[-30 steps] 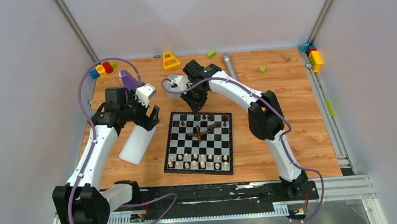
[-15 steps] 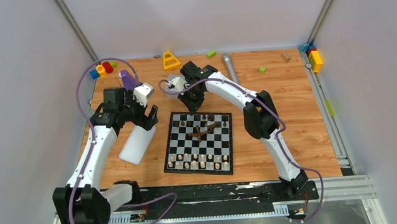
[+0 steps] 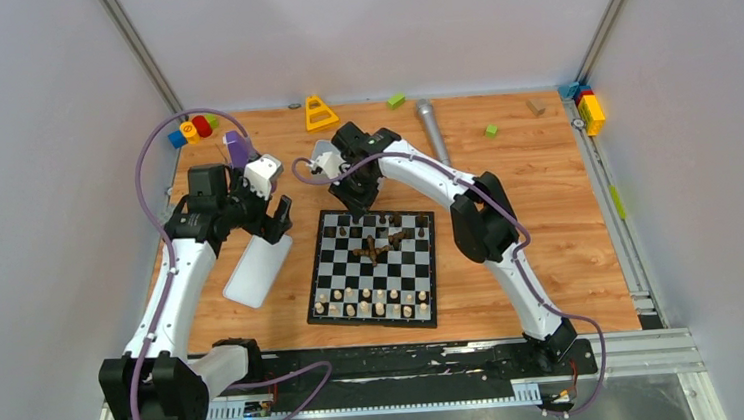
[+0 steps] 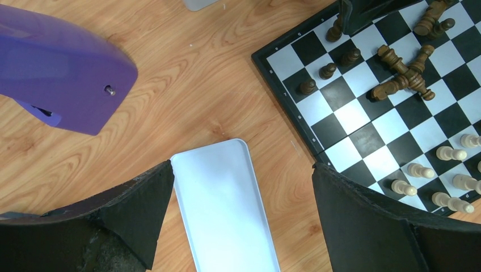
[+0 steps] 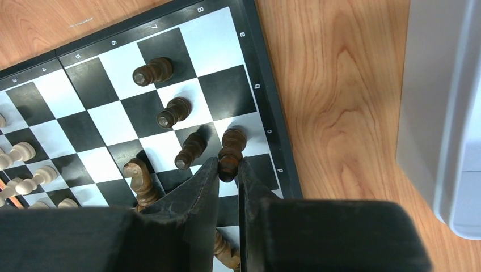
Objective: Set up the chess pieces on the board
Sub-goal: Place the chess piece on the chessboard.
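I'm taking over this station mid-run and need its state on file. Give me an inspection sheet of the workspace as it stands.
Surface: wooden tabletop, no damage seen.
Job's things: chessboard; pale pieces in two rows at its near edge; dark pieces, a few standing at the far edge, several toppled in a mid-board heap.
Clutter: white tray left of the board; purple stapler; yellow triangle; grey cylinder; coloured blocks along the far edge.
Claws: left claw open above the tray; right claw shut on a dark piece at the board's far edge.
Cables: purple cable looped along each arm.
Surroundings: grey walls, metal rails.
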`<state>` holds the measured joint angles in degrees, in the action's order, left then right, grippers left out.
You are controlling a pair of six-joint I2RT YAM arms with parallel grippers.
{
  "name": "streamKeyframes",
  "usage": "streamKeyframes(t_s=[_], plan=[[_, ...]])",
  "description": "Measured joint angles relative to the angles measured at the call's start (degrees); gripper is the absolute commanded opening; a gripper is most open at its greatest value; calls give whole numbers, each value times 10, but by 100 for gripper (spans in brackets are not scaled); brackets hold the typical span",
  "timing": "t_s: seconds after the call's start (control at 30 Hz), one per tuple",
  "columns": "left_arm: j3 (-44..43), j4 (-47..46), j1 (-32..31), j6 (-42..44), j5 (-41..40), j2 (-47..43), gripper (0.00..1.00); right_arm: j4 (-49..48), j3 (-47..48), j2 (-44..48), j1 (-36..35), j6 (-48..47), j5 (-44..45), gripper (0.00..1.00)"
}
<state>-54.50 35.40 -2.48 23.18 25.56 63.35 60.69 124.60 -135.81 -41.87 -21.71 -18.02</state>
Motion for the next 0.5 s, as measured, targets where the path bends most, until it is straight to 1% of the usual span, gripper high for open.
streamKeyframes(t_s=[0.17, 0.27, 0.33, 0.5], plan=[[0, 0, 0, 0, 0, 0, 99, 0, 0, -2, -2, 0, 3, 15], [0, 0, 2, 0, 0, -1, 99, -1, 0, -5, -3, 0, 7, 21], [0, 0, 3, 0, 0, -2, 99, 0, 1, -5, -4, 0, 8, 28], [0, 0, 4, 0, 0, -3, 99, 0, 1, -6, -8, 0, 11, 51]])
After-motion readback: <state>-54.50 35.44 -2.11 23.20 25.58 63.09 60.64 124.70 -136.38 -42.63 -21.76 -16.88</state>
